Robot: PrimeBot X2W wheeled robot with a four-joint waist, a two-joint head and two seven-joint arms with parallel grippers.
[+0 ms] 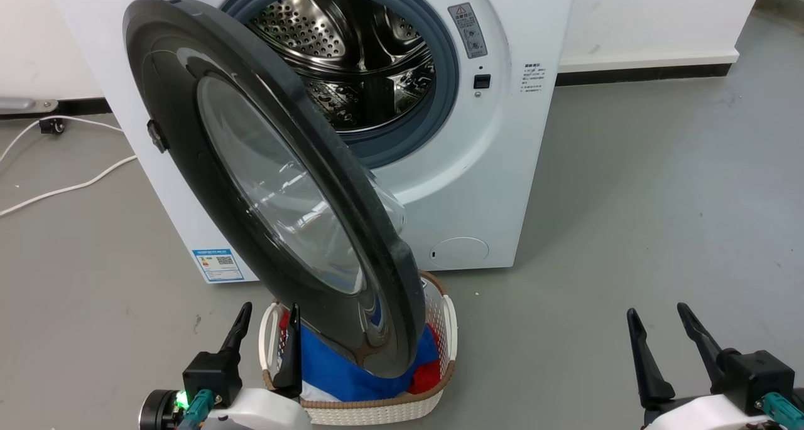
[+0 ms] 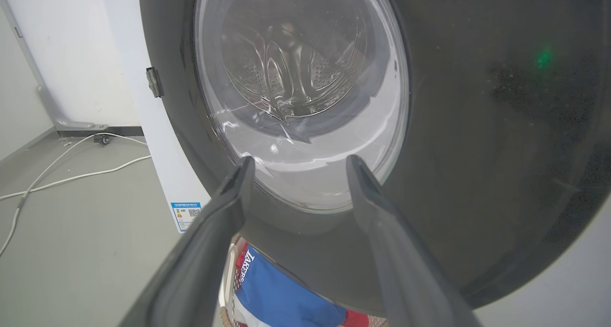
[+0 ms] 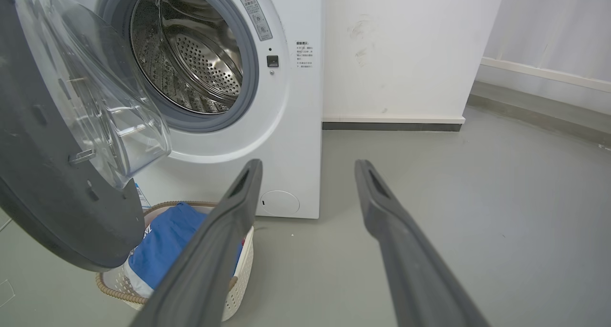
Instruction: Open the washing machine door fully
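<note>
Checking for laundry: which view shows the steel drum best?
Head view: looks directly into the perforated steel drum. Right wrist view shows it obliquely; left wrist view, distorted through the round black door's glass window.

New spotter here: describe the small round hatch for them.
Start at the white washing machine. Drop below its drum opening to the front's lower right: the small round hatch, white-on-white, unlike the blue label sticker at lower left.

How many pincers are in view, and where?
2. The left pincer is at the head view's lower left, open, beside the laundry basket below the washing machine door. The right pincer is at the lower right, open, over the floor. Neither holds anything.
</note>
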